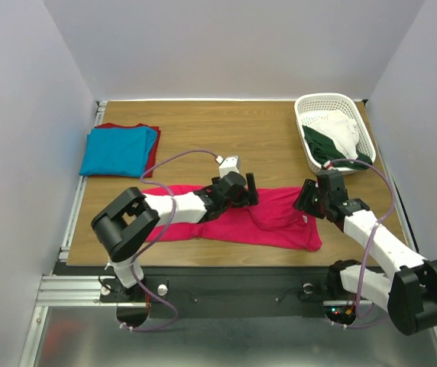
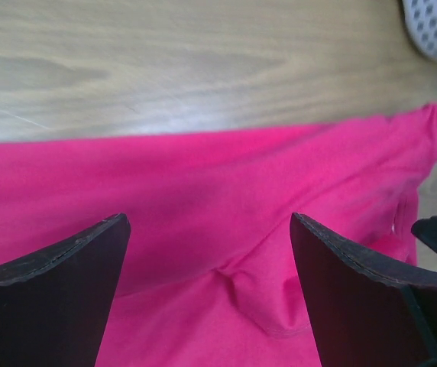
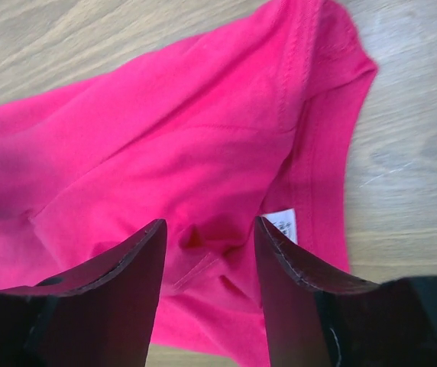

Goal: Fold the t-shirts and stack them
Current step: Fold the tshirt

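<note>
The bright pink t-shirt [image 1: 234, 225] lies spread in a long, rumpled band across the near part of the table [image 1: 226, 138], between the two arms. The left end effector [image 2: 207, 219] hangs low over the shirt's middle, released, its two dark fingers [image 2: 66, 283] set wide apart with flat pink cloth showing between them. The right end effector [image 3: 209, 222] is at the shirt's right end, near the neck, where a white label [image 3: 283, 225] peeks out just beside one finger. Its fingers stand partway apart with a raised pucker of pink cloth between them. Whether they actually pinch that cloth I cannot tell.

At the far left of the table a turquoise-blue t-shirt [image 1: 115, 153] sits folded on top of a dark red t-shirt [image 1: 155, 149], whose edges show along its far and right sides. At the far right corner stands a white basket [image 1: 325, 97] holding white and dark green cloth, some of it draped over the near rim.
</note>
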{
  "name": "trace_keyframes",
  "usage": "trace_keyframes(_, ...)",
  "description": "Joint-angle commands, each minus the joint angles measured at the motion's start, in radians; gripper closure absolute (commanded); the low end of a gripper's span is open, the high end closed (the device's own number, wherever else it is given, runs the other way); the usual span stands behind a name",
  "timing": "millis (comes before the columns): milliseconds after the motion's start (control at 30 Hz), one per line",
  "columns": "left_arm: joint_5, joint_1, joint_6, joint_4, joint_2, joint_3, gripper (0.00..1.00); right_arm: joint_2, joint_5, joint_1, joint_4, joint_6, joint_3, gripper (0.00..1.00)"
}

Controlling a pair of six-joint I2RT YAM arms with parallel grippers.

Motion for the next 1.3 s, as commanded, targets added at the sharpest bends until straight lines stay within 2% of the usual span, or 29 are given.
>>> trace_keyframes(0, 0.08, -0.008, -0.02, 0.072, 0.082, 0.06, 0.02, -0.046, -0.032, 0.026, -0.013, 0.012, -0.011, 0.45)
trace_keyframes(300, 0.131, -0.01, -0.012, 0.078, 0.196, 0.16, 0.02, 0.006, -0.072, 0.043, -0.015, 0.001, -0.001, 0.45)
trace_keyframes(633, 0.121, -0.008, -0.018, 0.049, 0.245, 0.179, 0.02, 0.099, -0.094, 0.07, -0.013, -0.013, 0.02, 0.46)
trace_keyframes(700, 0.118, -0.008, -0.018, 0.043, 0.245, 0.18, 0.02, 0.121, -0.095, 0.077, -0.013, -0.014, 0.026, 0.51)
trace_keyframes(800, 0.114, -0.008, -0.005, 0.035, 0.24, 0.199, 0.02, 0.122, -0.097, 0.083, -0.013, -0.017, 0.029, 0.65)
trace_keyframes(833, 0.114, -0.008, 0.0, 0.032, 0.239, 0.205, 0.02, 0.116, -0.097, 0.083, -0.015, -0.016, 0.028, 0.71)
trace_keyframes(867, 0.114, -0.008, 0.005, 0.031, 0.239, 0.211, 0.02, 0.109, -0.097, 0.083, -0.015, -0.014, 0.025, 0.83)
trace_keyframes(933, 0.115, -0.008, 0.015, 0.022, 0.237, 0.232, 0.02, 0.086, -0.106, 0.083, -0.029, -0.005, 0.029, 0.91)
trace_keyframes(1267, 0.158, -0.01, 0.022, 0.061, 0.231, 0.262, 0.02, 0.05, -0.158, 0.09, -0.159, 0.003, 0.117, 0.93)
